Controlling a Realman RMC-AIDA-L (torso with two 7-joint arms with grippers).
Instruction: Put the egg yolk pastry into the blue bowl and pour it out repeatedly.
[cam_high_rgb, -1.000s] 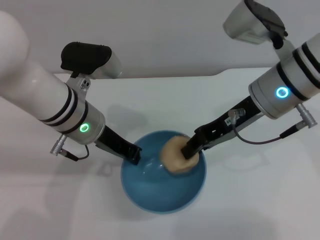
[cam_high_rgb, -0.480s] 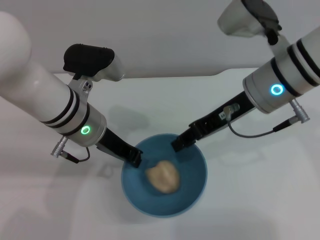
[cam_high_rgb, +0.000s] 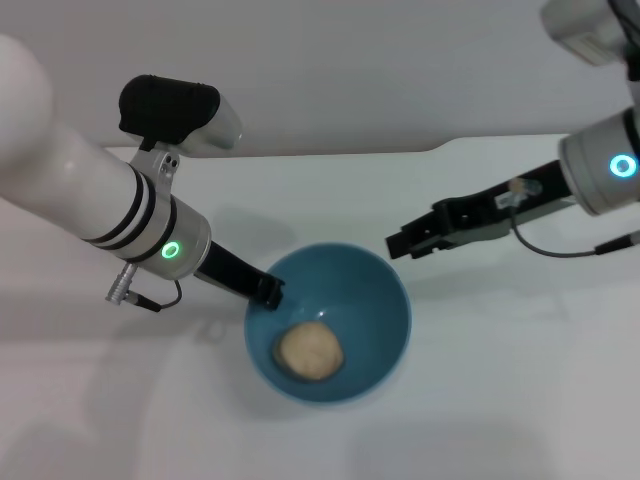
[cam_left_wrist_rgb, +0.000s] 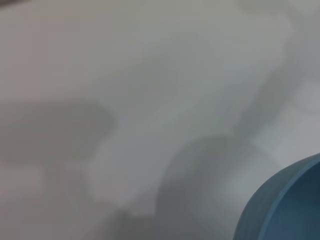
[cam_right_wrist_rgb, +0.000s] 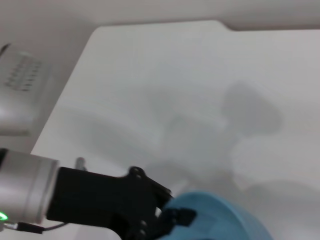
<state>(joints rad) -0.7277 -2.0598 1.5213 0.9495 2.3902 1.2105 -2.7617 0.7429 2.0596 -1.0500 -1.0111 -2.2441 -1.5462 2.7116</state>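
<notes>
Pastry, small round pale tan egg yolk ball (cam_high_rgb: 309, 351), lies inside the deep glossy light-blue bowl (cam_high_rgb: 385, 300), on its floor toward the robot's left, clear of the rim. Left gripper (cam_high_rgb: 267, 292) is clamped on the bowl's left rim. Right gripper (cam_high_rgb: 400, 244) hangs empty just beyond the far right rim; jaw state cannot be told. White tabletop (cam_high_rgb: 520, 380) surrounds the bowl.

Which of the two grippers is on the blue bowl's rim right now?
The left gripper: it is clamped on the rim of the blue bowl on the robot's left side. The right gripper hangs clear of the bowl. The egg yolk pastry lies inside.
</notes>
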